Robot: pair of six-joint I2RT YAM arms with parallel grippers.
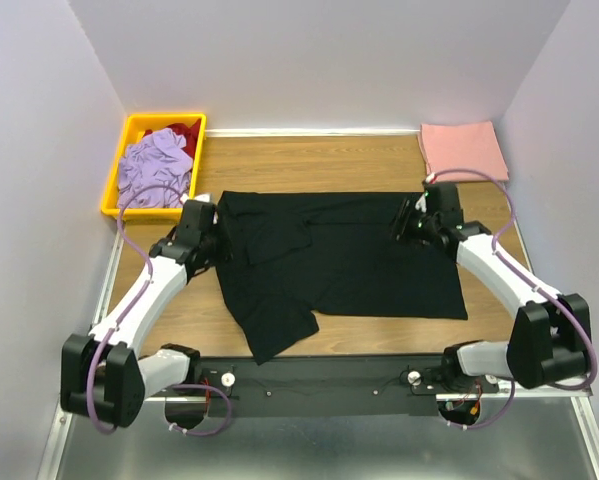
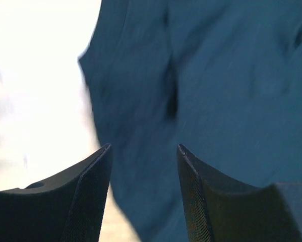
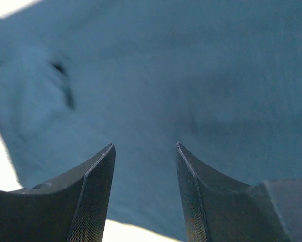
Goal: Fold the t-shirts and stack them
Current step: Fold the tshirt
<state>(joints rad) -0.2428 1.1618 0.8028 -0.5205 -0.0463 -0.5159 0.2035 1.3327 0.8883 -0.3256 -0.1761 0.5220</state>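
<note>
Closely, in the left wrist view, the dark fingers [image 2: 90, 201] of the left gripper [image 2: 143, 148] stand spread apart with nothing pinched between them; through the gap shows cloth of the black t-shirt [image 2: 216, 75], blurred, with bright washed-out table at the left of the frame. Likewise, in the right wrist view, the right gripper [image 3: 145, 146] is parted and grips nothing; the same dark cloth fills almost the whole frame beyond its tips.

Seen from overhead, the shirt lies spread across the middle of the wooden table [image 1: 309, 155]; one sleeve juts toward the lower left, and a flap looks turned over near its upper left corner. The left gripper sits at the shirt's upper left edge, the right at its upper right edge; neither tip touches the cloth.

At the upper right lies a salmon-pink t-shirt [image 1: 464, 150], folded into a neat rectangle; at the upper left a yellow bin [image 1: 114, 190] holds a crumpled lavender garment [image 1: 157, 170] and a red garment [image 1: 184, 131].

The black shirt is likely light, soft and limp; it should droop and crease when lifted; a pinch at an edge or corner, one on each side, would probably keep the fold even.
</note>
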